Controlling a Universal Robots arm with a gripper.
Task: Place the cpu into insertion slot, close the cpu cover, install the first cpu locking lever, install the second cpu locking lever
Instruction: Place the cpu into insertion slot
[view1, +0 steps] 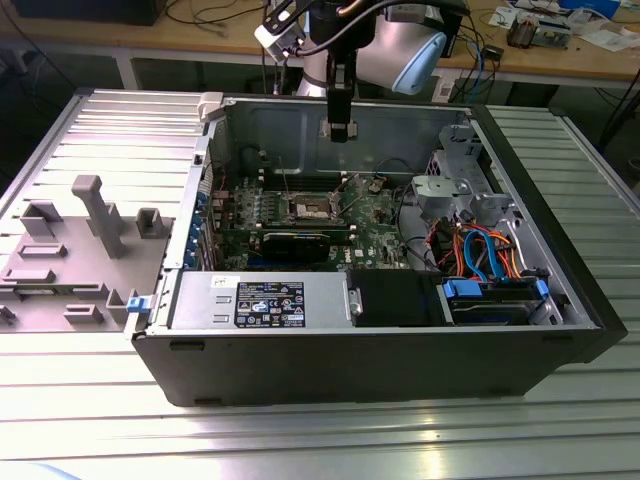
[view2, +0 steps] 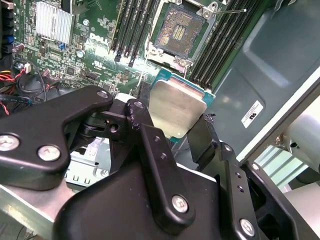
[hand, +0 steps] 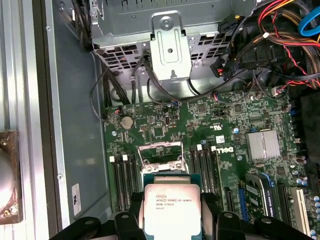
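Silver-topped cpu (view2: 176, 106) is clenched by two opposite edges in your pincer (hand: 171, 216), metal face turned away from the board (hand: 225, 125), hanging well above the insertion slot (view2: 177, 32), whose cpu cover (hand: 160, 146) stands open.

The cpu (view2: 177, 105) held clear of the insertion slot (view2: 177, 32)
The gripper (view2: 170, 120) clamps its opposite edges, silver top showing; the slot's pin grid lies bare on the green motherboard (view2: 75, 60), between black memory slots (view2: 131, 30).
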